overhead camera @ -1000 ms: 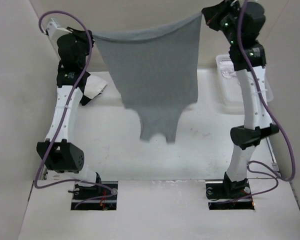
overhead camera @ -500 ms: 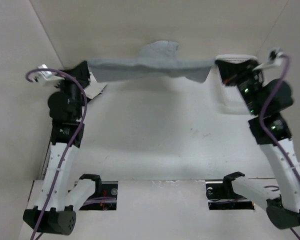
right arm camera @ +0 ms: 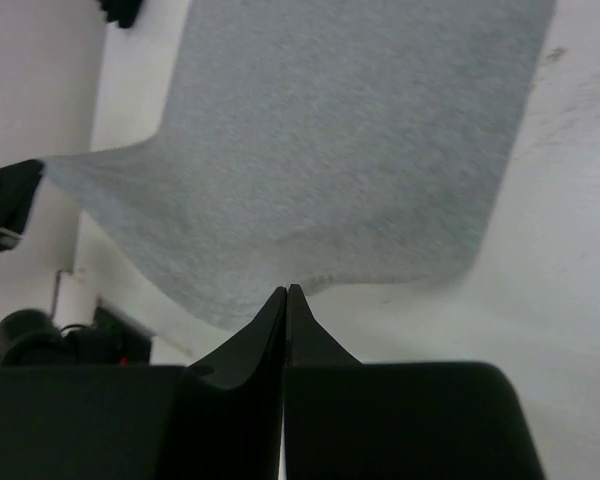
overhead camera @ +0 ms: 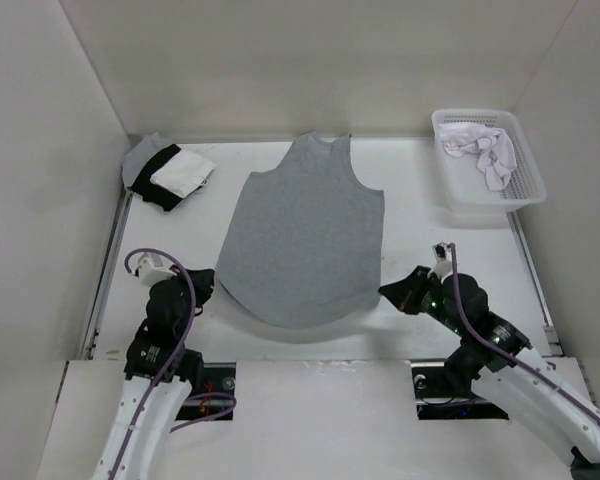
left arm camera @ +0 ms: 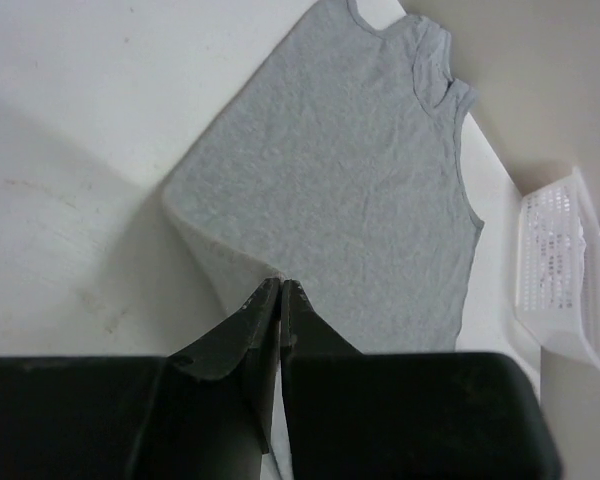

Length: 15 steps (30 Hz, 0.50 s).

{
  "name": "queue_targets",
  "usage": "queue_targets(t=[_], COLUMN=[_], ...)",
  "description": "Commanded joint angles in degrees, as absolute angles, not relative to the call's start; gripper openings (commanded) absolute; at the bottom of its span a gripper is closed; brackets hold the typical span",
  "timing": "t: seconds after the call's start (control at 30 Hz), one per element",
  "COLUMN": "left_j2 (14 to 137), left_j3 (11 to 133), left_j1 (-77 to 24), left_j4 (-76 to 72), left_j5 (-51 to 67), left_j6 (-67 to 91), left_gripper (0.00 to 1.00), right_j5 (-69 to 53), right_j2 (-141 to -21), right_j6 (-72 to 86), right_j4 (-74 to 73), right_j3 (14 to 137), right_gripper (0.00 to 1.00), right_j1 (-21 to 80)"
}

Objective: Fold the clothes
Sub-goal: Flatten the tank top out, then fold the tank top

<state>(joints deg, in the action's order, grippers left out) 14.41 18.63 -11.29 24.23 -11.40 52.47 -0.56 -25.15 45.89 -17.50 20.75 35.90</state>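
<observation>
Tank top flat on desk, neck toward 12 o'clock; left jaws pinch hem at 7, right jaws at 5.

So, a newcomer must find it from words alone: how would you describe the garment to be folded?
In the middle of the white table lies the grey tank top, spread out, neck toward the far wall. Unlike the folded black, white and grey stack in the far left corner and the white garment crumpled in the basket at far right, it is plain and sleeveless.
</observation>
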Motion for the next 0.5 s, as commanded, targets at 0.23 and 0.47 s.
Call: queue_targets(t=[0.23,0.47], left_j2=[20.3,54.8], left_j3=[27.2,36.5], left_j1=[-14.2,-13.0], left_j4=[19.9,-12.5], left_j5=[-15.8,-17.4], left_j6=[55.6,52.8], left_gripper=[0.00,0.00], right_j5=[7.1,0.5], right_j2=[-31.8,-57.4], right_j6=[45.9,42.3], right_j4=[-16.6,7.9], right_j3=[31.3,40.2], right_gripper=[0.00,0.00], right_j1=[38.8,20.7])
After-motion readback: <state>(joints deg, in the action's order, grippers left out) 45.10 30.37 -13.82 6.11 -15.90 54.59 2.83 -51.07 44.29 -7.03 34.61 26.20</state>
